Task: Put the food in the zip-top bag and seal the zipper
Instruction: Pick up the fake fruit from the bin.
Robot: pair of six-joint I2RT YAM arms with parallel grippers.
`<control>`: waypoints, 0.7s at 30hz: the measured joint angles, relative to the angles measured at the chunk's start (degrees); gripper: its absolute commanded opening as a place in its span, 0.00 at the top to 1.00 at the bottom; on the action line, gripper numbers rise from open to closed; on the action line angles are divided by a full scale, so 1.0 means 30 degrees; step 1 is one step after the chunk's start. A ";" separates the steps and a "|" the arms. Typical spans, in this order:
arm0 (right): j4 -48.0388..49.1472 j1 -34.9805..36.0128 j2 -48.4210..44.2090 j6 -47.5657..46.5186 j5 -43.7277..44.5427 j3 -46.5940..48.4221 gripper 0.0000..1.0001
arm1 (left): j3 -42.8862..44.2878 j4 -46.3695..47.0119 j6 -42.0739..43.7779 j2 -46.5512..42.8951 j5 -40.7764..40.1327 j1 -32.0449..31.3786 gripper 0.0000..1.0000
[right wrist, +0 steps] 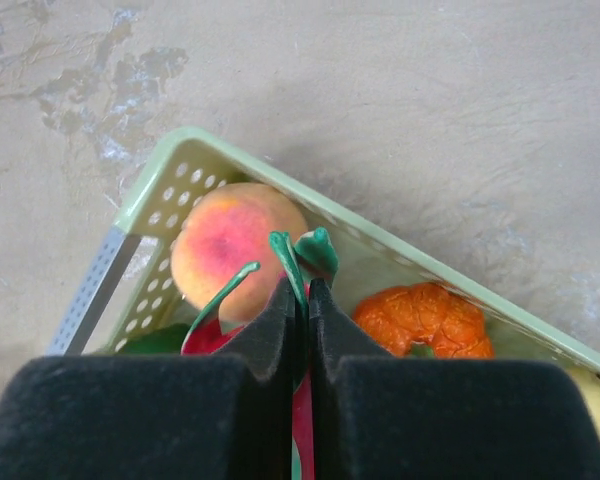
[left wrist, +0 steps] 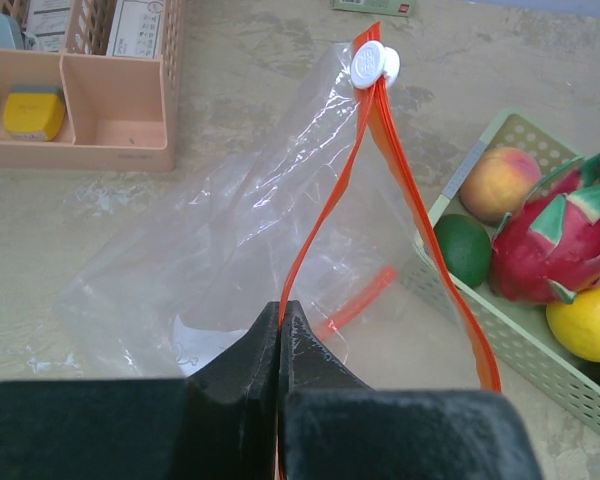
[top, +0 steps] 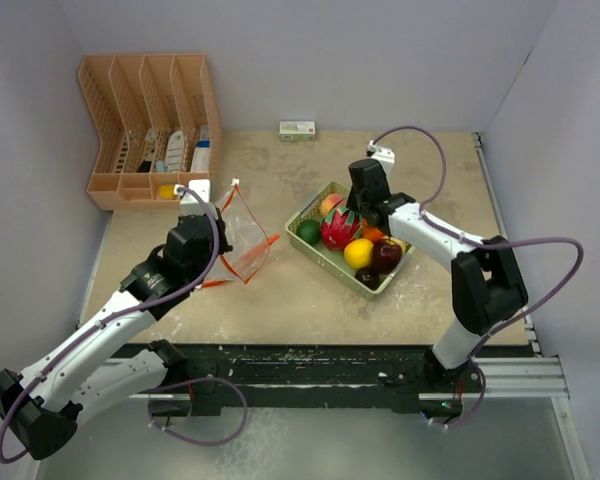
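Progress check: barely anything is done yet. The table point(top: 310, 310) is mostly taken up by the zip-top bag point(top: 242, 238) and the green tray point(top: 330, 266), and the bag is set just beside the tray on the left arm's side. As far as the clear plastic can be read, nothing is inside the bag, and its mouth is spread open in a V facing the tray. All the food point(top: 358, 245) is piled in the tray: a dragon fruit point(top: 338, 228) in the middle, a peach point(right wrist: 235, 245) at the tray's far corner, a lemon point(top: 358, 253) toward its near side and a lime point(left wrist: 463, 248) at the bag-side wall.

The right gripper point(right wrist: 305, 292) is clamped shut on a green leaf of the dragon fruit, right over the tray — it's probably the first pick. The fruit isn't lifted yet. The left gripper point(left wrist: 280, 318) is pinched tight on the zipper point(left wrist: 328, 215), partway along one lip from the white slider point(left wrist: 373, 64), which is parked about level with the tray's far corner.

Left to do: every piece has to be carried over from the tray, then the slider has to be run along the strip.
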 measured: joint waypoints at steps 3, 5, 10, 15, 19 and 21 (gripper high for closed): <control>-0.0036 0.0015 -0.1523 -0.0481 -0.0255 -0.0794 1.00 | 0.0000 0.0000 0.0007 0.0066 0.0000 0.0000 1.00; -0.0044 0.0015 -0.2630 -0.0831 -0.0619 -0.1107 1.00 | 0.0000 -0.0007 0.0007 0.0138 0.0000 0.0000 1.00; 0.0175 0.0117 -0.6258 -0.1639 -0.2120 -0.1450 1.00 | 0.0000 -0.0007 0.0007 0.0335 -0.0015 0.0000 1.00; 0.0670 0.0401 -0.8786 -0.2149 -0.3963 -0.1450 1.00 | 0.0000 0.0022 0.0000 0.0699 -0.0015 0.0000 1.00; 0.0933 0.0823 -1.0010 -0.2448 -0.5799 -0.1450 1.00 | 0.0000 0.0291 -0.0131 0.1290 0.0015 0.0000 1.00; 0.1253 0.1056 -1.0484 -0.2448 -0.6812 -0.1479 1.00 | 0.0000 0.0525 -0.0262 0.1632 0.0095 0.0000 1.00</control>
